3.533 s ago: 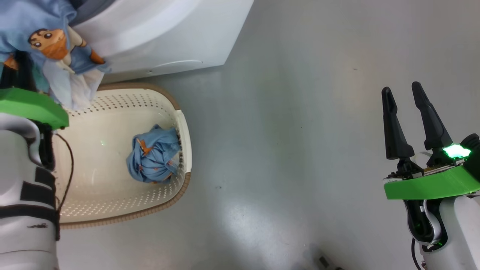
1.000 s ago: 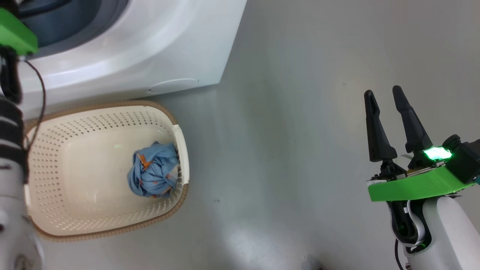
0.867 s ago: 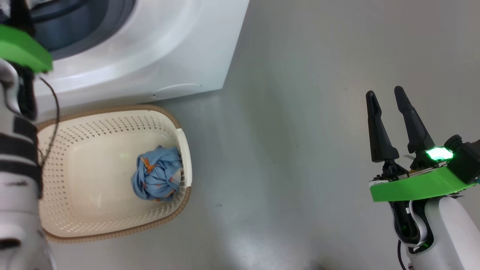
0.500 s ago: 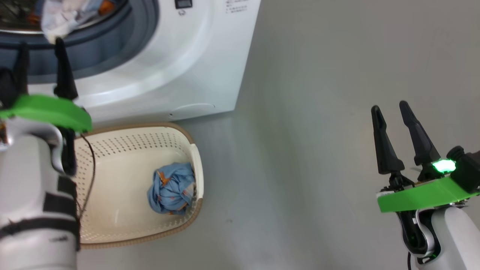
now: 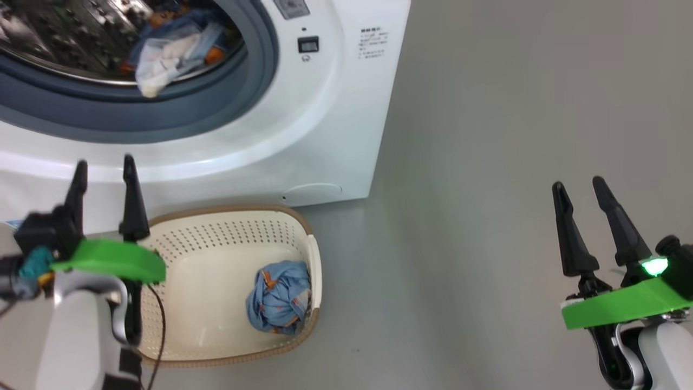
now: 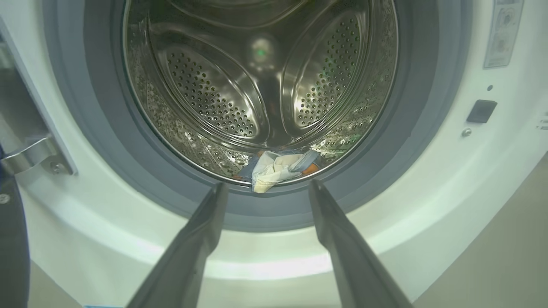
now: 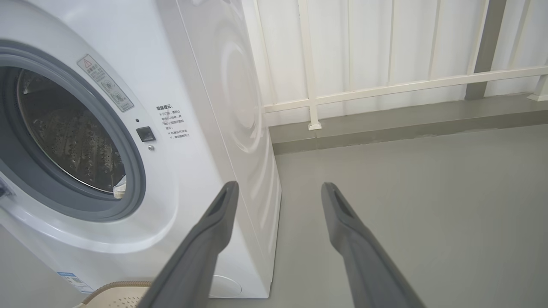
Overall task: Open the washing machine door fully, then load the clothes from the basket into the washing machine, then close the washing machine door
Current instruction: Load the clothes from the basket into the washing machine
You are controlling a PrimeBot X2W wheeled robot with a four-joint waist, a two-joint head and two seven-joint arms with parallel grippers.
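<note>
Now, my left gripper spread wide and empty before the washing machine, one clothes bundle inside its drum, a second bundle in the basket, my right gripper likewise released over the floor.

Small print on the washing machine is unreadable.

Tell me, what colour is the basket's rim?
The basket's rim is brown with a woven look; the head view shows it best.
</note>
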